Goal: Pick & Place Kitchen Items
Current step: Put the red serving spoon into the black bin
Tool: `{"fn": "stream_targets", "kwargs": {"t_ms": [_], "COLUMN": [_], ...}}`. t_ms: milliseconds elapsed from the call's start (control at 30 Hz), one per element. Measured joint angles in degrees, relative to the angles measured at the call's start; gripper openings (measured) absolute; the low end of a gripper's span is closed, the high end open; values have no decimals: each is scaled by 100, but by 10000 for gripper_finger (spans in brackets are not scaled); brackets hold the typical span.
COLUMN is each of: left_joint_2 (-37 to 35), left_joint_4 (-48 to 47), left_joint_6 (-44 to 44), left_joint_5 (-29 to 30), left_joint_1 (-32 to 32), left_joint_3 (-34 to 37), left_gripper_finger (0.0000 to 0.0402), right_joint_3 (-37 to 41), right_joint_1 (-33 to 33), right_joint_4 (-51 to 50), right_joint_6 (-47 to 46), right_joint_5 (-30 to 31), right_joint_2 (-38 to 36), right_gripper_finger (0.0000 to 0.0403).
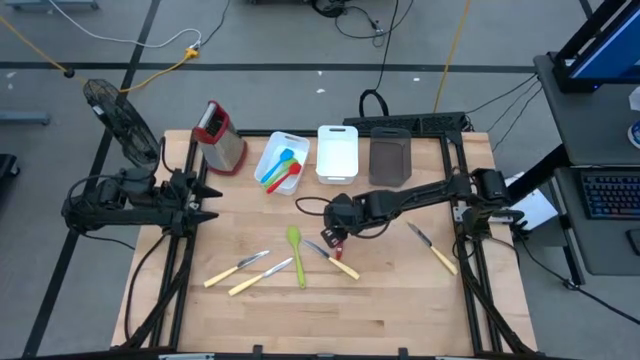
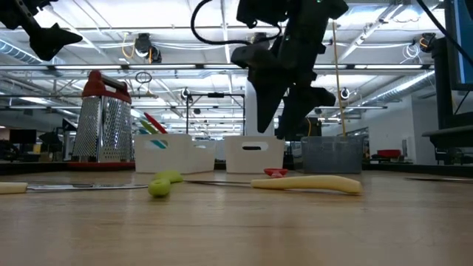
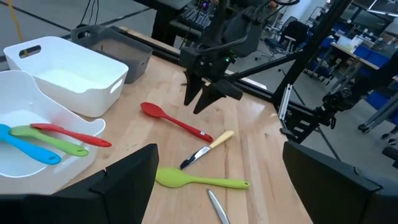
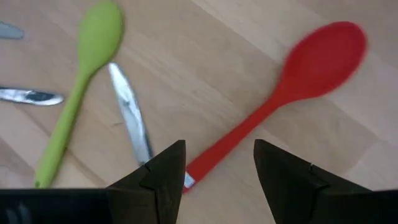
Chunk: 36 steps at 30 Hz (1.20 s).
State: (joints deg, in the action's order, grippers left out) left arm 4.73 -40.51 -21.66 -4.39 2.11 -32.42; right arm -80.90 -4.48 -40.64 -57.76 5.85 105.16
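Table point(image 1: 400, 310) of pale wood carries everything we see, and we read it from the left. There the left pincer point(image 1: 207, 201) hangs near the table's left edge with its fingers wide apart and empty, well apart from the utensils. Just behind it stands a red-topped metal grater point(image 1: 222, 137). Next comes a white bin point(image 1: 271, 152) holding a blue, a green and a red utensil point(image 1: 283, 172), then an empty white bin point(image 1: 337, 151) and a dark grey bin point(image 1: 390, 156) in the same back row. On the bare wood in front lie two pale-handled knives point(image 1: 250, 270), side by side and slanted, and just right of them a green spoon point(image 1: 296, 252). Right of the spoon we find a red spoon point(image 4: 292, 87) and another yellow-handled knife point(image 1: 333, 260); the right pincer point(image 4: 219, 171) hovers just above the red spoon's handle, its fingers parted on either side of the handle's line and not clamped on it. Farther right, near the right arm's base, one more yellow-handled knife point(image 1: 433, 249) lies alone.
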Motion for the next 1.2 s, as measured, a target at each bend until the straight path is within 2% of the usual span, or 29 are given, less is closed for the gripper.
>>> {"fn": "stream_targets", "kwargs": {"t_ms": [333,533,700,867,1200], "left_joint_2": [0,0,0,0,0], "left_joint_4": [-154,-179,-179,-177,-128], "left_joint_6": [20,43,44,38,-7], "left_joint_5": [-1,-1,0,1,1], "left_joint_1": [-1,-2,-1,0,-2], "left_joint_3": [0,0,0,0,0], "left_gripper_finger": [351,351,351,351,351], "right_joint_3": [302,730,1020,1407,1470], "right_joint_1": [188,176,178,178,241], "right_joint_4": [144,914,1014,1616,2050], "right_joint_6": [-584,-985,-1223,-1436,-1485], "right_joint_5": [16,11,11,7,6], "right_joint_2": [-13,-11,-15,-15,-14], "right_gripper_finger": [183,183,183,183,183]}}
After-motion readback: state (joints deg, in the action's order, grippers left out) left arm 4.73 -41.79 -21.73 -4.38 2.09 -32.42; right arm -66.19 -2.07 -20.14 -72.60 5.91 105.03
